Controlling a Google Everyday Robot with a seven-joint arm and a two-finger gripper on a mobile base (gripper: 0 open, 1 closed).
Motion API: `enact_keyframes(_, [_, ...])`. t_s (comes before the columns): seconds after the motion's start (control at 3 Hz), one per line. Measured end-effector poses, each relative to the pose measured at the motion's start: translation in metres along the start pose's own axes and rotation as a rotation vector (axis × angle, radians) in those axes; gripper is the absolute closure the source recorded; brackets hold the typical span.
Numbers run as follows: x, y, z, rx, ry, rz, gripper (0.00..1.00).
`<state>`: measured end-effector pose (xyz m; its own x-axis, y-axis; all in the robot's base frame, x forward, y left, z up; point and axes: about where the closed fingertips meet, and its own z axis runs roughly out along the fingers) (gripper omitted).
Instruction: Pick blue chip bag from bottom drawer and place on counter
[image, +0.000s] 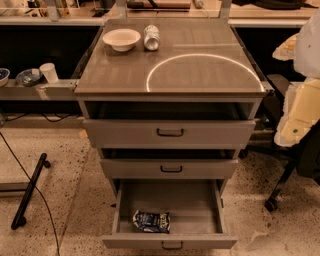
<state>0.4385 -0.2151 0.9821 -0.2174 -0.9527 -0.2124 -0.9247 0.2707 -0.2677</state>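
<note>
Spotting blue chip bag (151, 221) in open bottom drawer (200, 243) under the counter (200, 42), my gripper (299, 112) right of the counter, fully open

The worktop (200, 75) is smooth and glossy, the bottom drawer (170, 205) matt metal. The bag (151, 221) is crinkled foil; the gripper (298, 112) at the right edge looks matt plastic.

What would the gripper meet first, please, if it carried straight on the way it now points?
The gripper hangs at the right edge, beside the counter, seemingly pointing down. Going straight on, it would probably meet the dark wheeled leg or the floor; depth is unclear.
</note>
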Motion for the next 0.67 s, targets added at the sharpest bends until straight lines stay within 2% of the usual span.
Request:
enact_keyframes(0.33, [0.000, 0.000, 0.000, 0.000, 0.000, 0.000, 0.00])
enact_keyframes(0.67, [0.003, 0.009, 0.034, -0.046, -0.084, 0.031, 0.00])
